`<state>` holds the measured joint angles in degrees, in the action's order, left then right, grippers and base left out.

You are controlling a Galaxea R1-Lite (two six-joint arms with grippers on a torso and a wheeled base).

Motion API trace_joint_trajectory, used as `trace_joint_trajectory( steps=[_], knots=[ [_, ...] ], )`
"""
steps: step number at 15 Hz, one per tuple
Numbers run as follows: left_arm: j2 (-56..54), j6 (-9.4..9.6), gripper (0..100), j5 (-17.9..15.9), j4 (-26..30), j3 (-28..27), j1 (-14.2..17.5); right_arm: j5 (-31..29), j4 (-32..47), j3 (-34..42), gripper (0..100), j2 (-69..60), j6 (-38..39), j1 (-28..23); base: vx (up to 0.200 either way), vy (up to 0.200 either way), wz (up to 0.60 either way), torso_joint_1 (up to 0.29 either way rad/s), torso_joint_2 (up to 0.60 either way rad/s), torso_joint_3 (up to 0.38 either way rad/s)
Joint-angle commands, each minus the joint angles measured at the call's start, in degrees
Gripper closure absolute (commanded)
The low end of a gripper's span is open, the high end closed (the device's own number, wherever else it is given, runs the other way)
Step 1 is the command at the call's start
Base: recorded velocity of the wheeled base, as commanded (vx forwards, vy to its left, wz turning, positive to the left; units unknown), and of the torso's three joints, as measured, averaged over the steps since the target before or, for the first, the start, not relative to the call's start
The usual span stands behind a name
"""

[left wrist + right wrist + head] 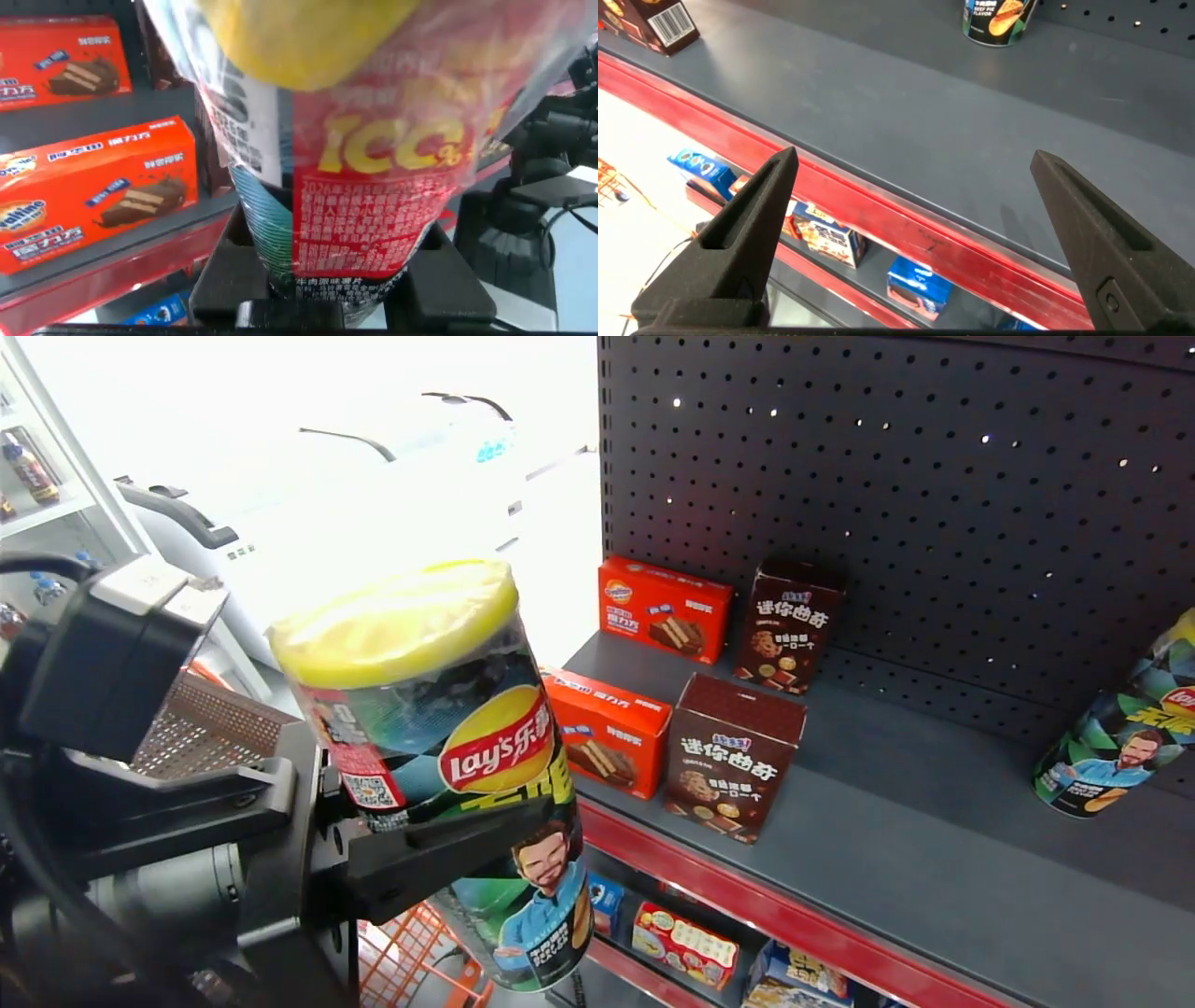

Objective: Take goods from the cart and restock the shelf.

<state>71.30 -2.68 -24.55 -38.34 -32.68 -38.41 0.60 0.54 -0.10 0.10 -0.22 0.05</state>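
The left tool (439,835) is clamped around the middle of the chip canister (420,709), held just off the shelf's (896,840) front edge, which is likely light, slick and crushable, so a gentle mid-body grip suits, while the right tool (912,163) gapes empty above the shelf.

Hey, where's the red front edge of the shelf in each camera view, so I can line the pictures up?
Head view: the red edge slants from centre toward the lower right, below the front brown box.
Left wrist view: the red edge runs beneath the front orange box.
Right wrist view: the red edge passes beyond the open right gripper.
Shared landmark: the grey shelf deck directly behind it.
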Motion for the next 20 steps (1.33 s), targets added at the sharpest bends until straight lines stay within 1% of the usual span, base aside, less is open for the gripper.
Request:
trace_joint_trajectory(
  steps=[1,2,3,5,6,7,8,14,19,20],
  knots=[
    [-0.5,-0.04,100,-0.3,-0.1,1.1,-0.3,0.0,0.0,0.0,0,0.1,0.0,0.0,0.0,0.0,0.0,0.0,0.0,0.0],
    [-0.6,-0.04,100,-0.5,-0.2,1.1,-0.3,0.0,0.0,0.0,0,0.1,0.0,0.0,0.0,0.0,0.0,0.0,0.0,0.0],
    [-0.5,-0.04,100,-2.3,-0.2,1.0,-0.3,0.0,0.0,0.0,0,0.1,0.0,0.0,0.0,0.0,0.0,0.0,0.0,0.0],
    [-0.4,0.05,100,-2.5,-0.2,0.9,-0.6,0.0,0.0,0.0,0,0.1,0.0,0.0,0.0,0.0,0.0,0.0,0.0,0.0],
    [-0.3,0.05,100,-3.2,-0.2,0.8,-1.7,0.0,0.0,0.0,0,0.1,0.0,0.0,0.0,0.0,-0.6,0.007,0.0,0.002],
    [-0.1,0.05,100,-4.4,-0.2,1.0,-1.8,0.0,0.0,0.0,0,0.1,0.0,0.0,0.0,0.0,-0.6,0.002,0.0,0.002],
    [0.0,0.05,100,-4.7,-0.2,1.0,-1.8,0.0,0.0,0.0,0,0.1,0.0,0.0,0.0,0.0,-0.6,-0.007,0.0,-0.002],
    [1.1,0.05,100,-4.8,-0.3,0.0,-1.8,0.0,0.0,0.0,0,0.1,0.0,0.0,0.0,0.0,-0.6,0.006,0.0,0.003],
    [1.2,0.05,100,-4.7,-0.8,0.4,-1.5,0.0,0.0,0.0,0,0.1,0.0,0.0,0.0,0.0,-0.6,0.003,0.01,-0.001],
    [1.2,0.05,100,-4.7,-0.9,0.5,-1.3,0.0,0.0,0.0,0,0.1,0.0,0.0,0.0,0.0,0.0,0.0,0.0,0.0]
  ],
)
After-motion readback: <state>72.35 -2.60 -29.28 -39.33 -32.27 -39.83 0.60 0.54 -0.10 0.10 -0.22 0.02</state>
